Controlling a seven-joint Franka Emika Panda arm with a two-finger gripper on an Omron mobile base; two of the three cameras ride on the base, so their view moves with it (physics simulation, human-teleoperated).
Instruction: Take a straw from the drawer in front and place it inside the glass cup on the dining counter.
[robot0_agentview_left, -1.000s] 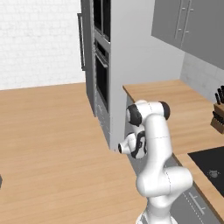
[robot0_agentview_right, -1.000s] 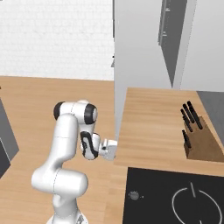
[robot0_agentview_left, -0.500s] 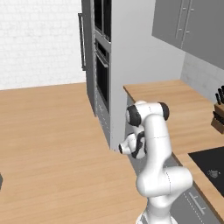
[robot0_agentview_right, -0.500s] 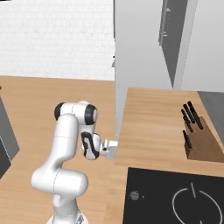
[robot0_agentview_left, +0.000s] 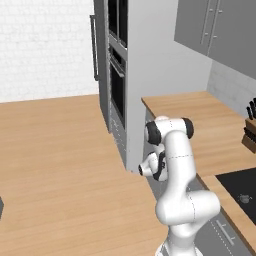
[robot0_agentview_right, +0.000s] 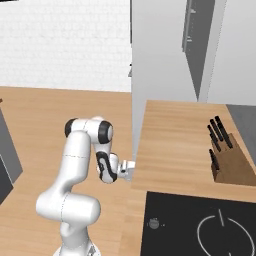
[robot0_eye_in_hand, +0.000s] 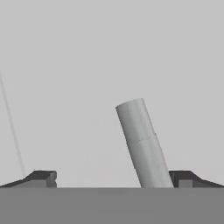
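From the hand camera I see the gripper (robot0_eye_in_hand: 111, 179) spread wide, its two dark fingertips (robot0_eye_in_hand: 41, 178) far apart at the bottom of the frame, nothing between them in a grip. A grey metal bar handle (robot0_eye_in_hand: 142, 144) stands tilted just inside the right-hand tip, in front of a flat pale grey panel (robot0_eye_in_hand: 87, 65); I take this for the front of the drawer, but I cannot tell whether a tip touches the handle.

In the left base view the arm is folded, with the hand (robot0_agentview_left: 145, 169) low and pressed up to the cabinet face under the wood wall counter (robot0_agentview_left: 200, 120). The right base view shows the hand (robot0_agentview_right: 126, 170) right at the counter's front edge.

Next along the counter is the black cooktop (robot0_agentview_right: 200, 225), then a wooden knife block (robot0_agentview_right: 227, 160) with dark handles, near the back wall. Beyond the counter's end stands the tall grey oven column (robot0_agentview_left: 120, 75), and grey upper cabinets (robot0_agentview_left: 215, 30) hang above. A white brick wall (robot0_agentview_left: 45, 50) closes off the far side of the wood floor.

I cannot see the straw; the drawer front appears closed.
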